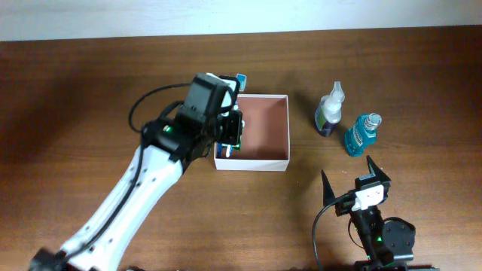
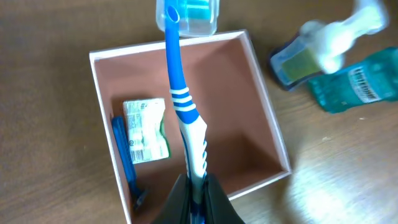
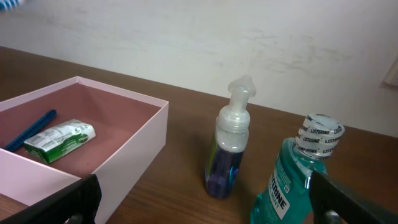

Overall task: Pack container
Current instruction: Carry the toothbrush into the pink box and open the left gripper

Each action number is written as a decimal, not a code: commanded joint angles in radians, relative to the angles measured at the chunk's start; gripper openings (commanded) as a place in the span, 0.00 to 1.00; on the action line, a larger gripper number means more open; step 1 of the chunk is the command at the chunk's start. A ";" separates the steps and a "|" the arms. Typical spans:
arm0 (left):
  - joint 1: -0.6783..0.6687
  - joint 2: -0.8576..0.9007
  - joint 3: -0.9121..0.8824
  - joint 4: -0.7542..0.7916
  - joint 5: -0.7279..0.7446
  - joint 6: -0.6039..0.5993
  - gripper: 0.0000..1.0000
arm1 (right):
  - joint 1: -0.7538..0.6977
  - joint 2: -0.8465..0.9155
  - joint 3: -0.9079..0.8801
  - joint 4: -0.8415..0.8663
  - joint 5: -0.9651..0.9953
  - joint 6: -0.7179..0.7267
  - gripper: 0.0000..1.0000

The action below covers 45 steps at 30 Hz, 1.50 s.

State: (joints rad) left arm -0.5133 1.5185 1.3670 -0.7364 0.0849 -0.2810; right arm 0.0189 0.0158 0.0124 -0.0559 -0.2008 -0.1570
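Packing looks partly done. The square, shallow, open-top container (image 1: 288, 128), with smooth white card-like walls and a matt pinkish-brown inside, sits near the middle of the dark wood-grain worktop (image 1: 90, 90). Two things lie on its floor along the wall nearest the left arm. One is a small, crinkly green-and-white packet (image 2: 146, 130). Just beside it is a slim blue disposable razor.

The left pincer (image 2: 196, 186) is clamped tight on the lower handle of a blue-and-white moulded plastic toothbrush (image 2: 180, 99). It holds the brush over the container's interior, and the bristle head, in a clear bluish cap, reaches past the far rim. Whether the handle touches the floor I cannot tell.

The right pincer (image 1: 346, 169) stands spread wide with nothing in it. It is raised near the worktop's front edge, well apart from the container.

Two bottles stand upright outside, just beside each other and near the container's right wall. One is a clear plastic pump bottle (image 3: 230, 155) with dark purplish liquid and a whitish nozzle. The other is a translucent teal mouthwash bottle (image 3: 298, 180) with a banded seal over its cap.

By my judgement, the toothbrush is not yet released and both bottles have yet to go in. The walls are low, so the bottles would probably have to lie on their sides.
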 commanded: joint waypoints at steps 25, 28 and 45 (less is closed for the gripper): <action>-0.003 0.333 0.070 -0.012 -0.143 -0.022 0.00 | -0.008 -0.007 -0.007 -0.002 0.002 0.004 0.98; -0.003 0.349 0.070 -0.007 -0.143 -0.022 0.01 | -0.008 -0.007 -0.007 -0.001 0.002 0.004 0.98; -0.003 0.425 0.070 0.042 -0.188 -0.067 0.01 | -0.008 -0.007 -0.007 -0.001 0.002 0.004 0.98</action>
State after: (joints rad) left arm -0.5144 1.9163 1.4181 -0.7155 -0.0807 -0.3332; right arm 0.0189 0.0158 0.0124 -0.0559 -0.2008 -0.1570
